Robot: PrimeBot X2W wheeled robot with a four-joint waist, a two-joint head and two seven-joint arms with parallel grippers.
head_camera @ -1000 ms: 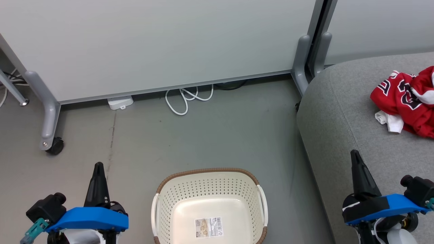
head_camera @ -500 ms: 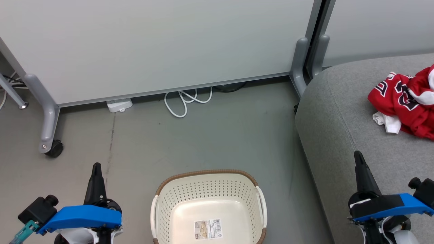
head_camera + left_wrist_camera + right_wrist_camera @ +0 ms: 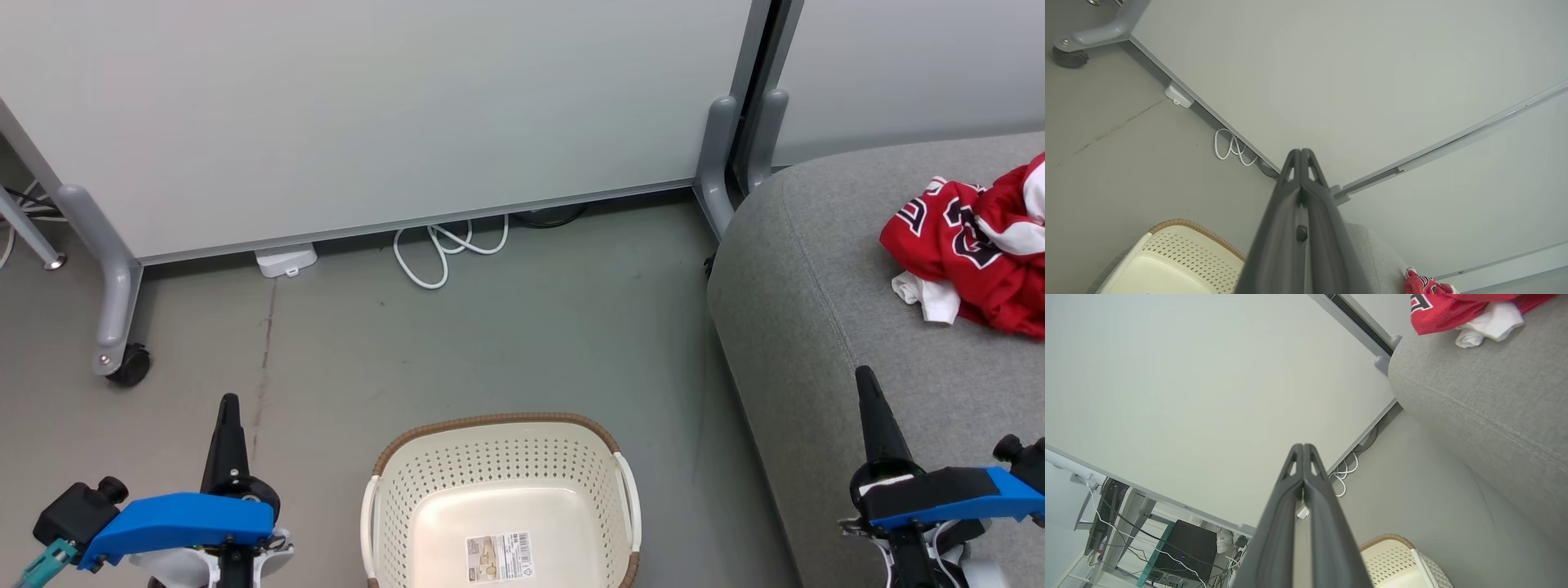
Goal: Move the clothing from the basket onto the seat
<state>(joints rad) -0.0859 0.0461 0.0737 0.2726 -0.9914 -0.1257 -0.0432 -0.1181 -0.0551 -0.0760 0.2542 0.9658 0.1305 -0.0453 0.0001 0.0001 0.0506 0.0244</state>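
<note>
Left hand (image 3: 226, 403) turned; right wrist view reveals a black box (image 3: 1186, 549).

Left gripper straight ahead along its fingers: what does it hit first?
Probably the pale partition panel, low down near its bottom edge, beside the looped white cable. From the left gripper, fingers shut, the way there looks free; depth is unclear.

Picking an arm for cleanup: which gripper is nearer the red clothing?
Right. The right gripper is by the seat, with the clothing ahead of it. The left gripper is over the floor, on the far side of the basket.
</note>
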